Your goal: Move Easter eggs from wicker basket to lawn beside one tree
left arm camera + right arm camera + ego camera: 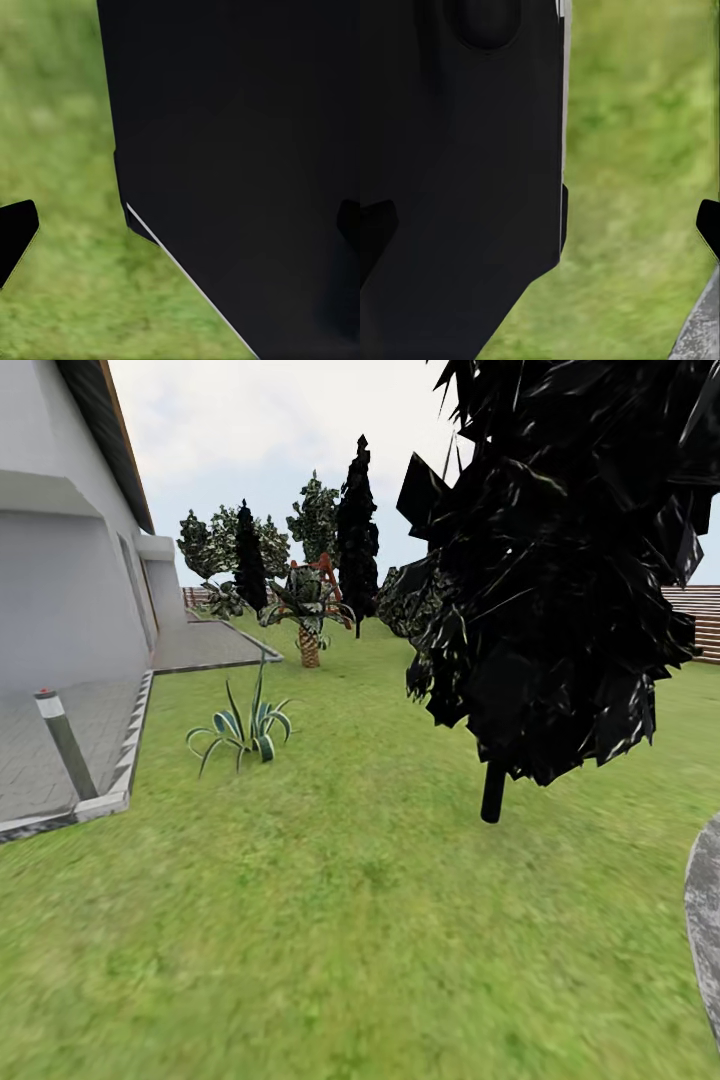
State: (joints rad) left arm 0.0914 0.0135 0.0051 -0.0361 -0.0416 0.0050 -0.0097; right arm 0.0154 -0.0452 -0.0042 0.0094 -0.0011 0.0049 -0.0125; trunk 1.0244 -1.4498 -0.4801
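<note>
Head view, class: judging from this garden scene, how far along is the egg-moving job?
Nothing looks done: no eggs lie on the lawn around the dark tree. In hand: apparently travelling, with the house and spiky plant ahead. Left: finding the basket, emptying it, and setting all three eggs beside any one tree.

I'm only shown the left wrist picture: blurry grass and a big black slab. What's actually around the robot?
Observer: The head view shows a wide lawn, with a near-black tree close ahead on the right.
Operator: Any buildings?
Observer: Yes, a white house stands on the left, with grey paving beside it.
Operator: Anything smaller growing nearby?
Observer: A spiky striped plant sits on the grass just off the paving's edge.
</note>
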